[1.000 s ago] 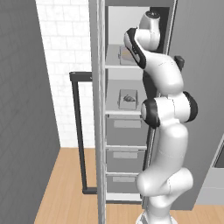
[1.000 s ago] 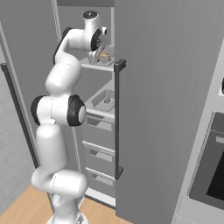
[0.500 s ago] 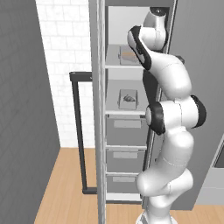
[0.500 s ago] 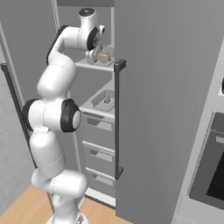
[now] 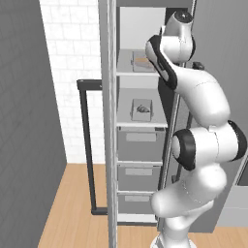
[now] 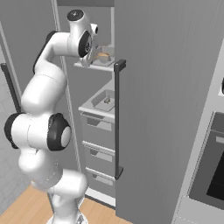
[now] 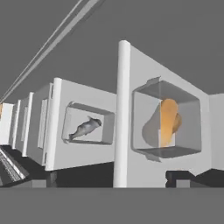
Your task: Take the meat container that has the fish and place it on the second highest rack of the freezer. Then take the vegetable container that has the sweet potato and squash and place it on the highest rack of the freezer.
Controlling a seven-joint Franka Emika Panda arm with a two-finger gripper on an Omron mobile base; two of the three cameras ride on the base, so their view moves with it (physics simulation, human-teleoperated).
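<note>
Freezer [image 5: 140,145] stood with its door [image 6: 166,109] swung wide, black bar handle [image 6: 117,120] facing the room. The vegetable container [image 5: 142,62] sat on the highest rack [image 5: 127,71], with the sweet potato and squash [image 7: 168,122] showing as one orange-tan mass inside it. One shelf below, the meat container [image 5: 142,110] rested flat, the fish [image 7: 85,127] lying within it. Grey drawers [image 5: 140,143] were shut beneath the two shelves.

The arm reached up to the top shelf's level. The hand [image 6: 91,56] was just outside the shelf front, near the vegetable container but apart from it. Its fingers were spread fully wide and held nothing; in the hand view both trays showed well clear of the fingertips [image 7: 178,176].
</note>
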